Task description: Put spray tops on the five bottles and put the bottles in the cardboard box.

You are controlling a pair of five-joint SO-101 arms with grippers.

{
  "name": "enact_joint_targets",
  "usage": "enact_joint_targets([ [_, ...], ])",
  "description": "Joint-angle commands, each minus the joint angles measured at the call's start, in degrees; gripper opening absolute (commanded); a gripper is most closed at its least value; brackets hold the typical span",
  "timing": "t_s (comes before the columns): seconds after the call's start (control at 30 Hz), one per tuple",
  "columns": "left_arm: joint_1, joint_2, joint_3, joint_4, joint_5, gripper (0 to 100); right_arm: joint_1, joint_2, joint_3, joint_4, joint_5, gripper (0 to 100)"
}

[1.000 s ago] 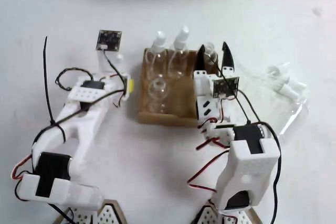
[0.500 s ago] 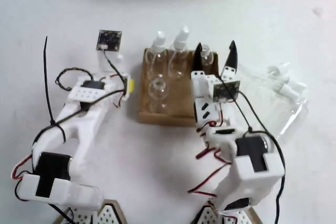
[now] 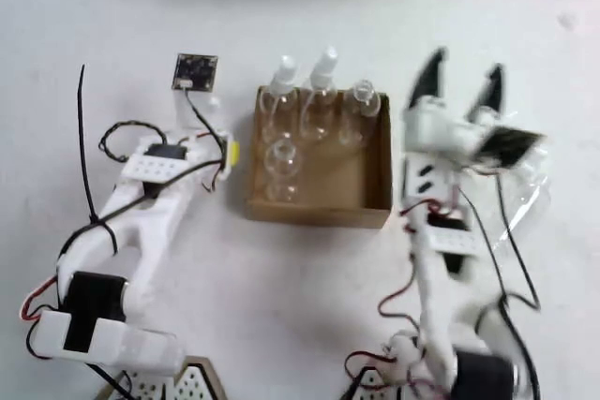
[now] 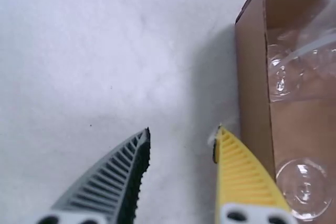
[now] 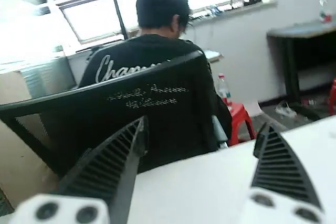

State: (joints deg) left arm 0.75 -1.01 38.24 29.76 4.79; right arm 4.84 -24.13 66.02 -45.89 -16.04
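Right pincer (image 3: 464, 74), spread wide and empty, hangs at 3 o'clock of the cardboard box (image 3: 319, 210). The upright uncapped bottle (image 3: 360, 110) stands at its 9 o'clock, nearer this arm.

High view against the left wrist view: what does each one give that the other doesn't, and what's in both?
High view: the right gripper, fingers open, to the right of the cardboard box; white spray tops on two bottles at the box's far wall; and the left arm along its length.
Left wrist view: the left gripper up close, with one grey and one yellow finger, open over the white table just outside the box's side wall.
Both: the box, and clear bottles standing in it.
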Motion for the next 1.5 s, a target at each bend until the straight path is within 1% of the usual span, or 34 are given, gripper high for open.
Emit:
enact_joint_targets([
  [0.0, 0.5, -0.2, -3.2, -0.8, -0.5, 19, 7.1, -17.5, -4.7, 29.9, -6.9, 29.7],
  [0.13, 0.5, -0.2, -3.1, -0.8, -0.5, 19, 9.0, -28.4, -10.3, 53.8, -3.3, 29.7],
  [0.23, 0.4, -0.2, -3.1, -0.8, -0.5, 19, 9.0, -34.7, -12.7, 64.7, 3.1, 29.7],
  [0.37, 0.4, -0.2, -3.0, -0.8, -0.5, 19, 9.8, -40.4, -12.6, 70.7, 9.8, 29.7],
  [0.57, 0.2, -0.2, -3.0, -0.7, -0.5, 19, 15.4, -43.5, -11.7, 78.5, 11.2, 29.7],
  [0.67, 0.2, -0.2, -3.0, -0.7, -0.5, 19, 18.8, -44.6, -10.5, 80.7, 11.3, 29.9],
  [0.83, 0.1, -0.2, -3.0, -0.7, -0.5, 19, 24.0, -47.5, -6.6, 80.5, 11.3, 30.0],
  [0.93, 0.1, -0.2, -3.0, -0.7, -0.5, 19, 26.8, -48.2, -4.0, 80.3, 15.3, 30.0],
  [1.0, 0.1, -0.2, -3.0, -0.7, -0.5, 19, 27.4, -47.4, -2.2, 78.1, 18.6, 30.0],
  [1.07, 0.2, -0.2, -3.0, -0.7, -0.5, 19, 27.6, -45.2, -1.4, 75.6, 20.0, 29.9],
  [1.17, 0.2, -0.2, -3.0, -0.7, -0.5, 19, 28.7, -39.7, -2.4, 73.1, 20.0, 29.8],
  [1.27, 0.1, -0.2, -3.0, -0.7, -0.5, 19, 29.1, -30.9, -7.8, 73.3, 20.0, 29.7],
  [1.47, 0.2, -0.2, -3.0, -0.7, -0.5, 19, 29.2, -5.9, -26.7, 83.0, 20.0, 29.7],
])
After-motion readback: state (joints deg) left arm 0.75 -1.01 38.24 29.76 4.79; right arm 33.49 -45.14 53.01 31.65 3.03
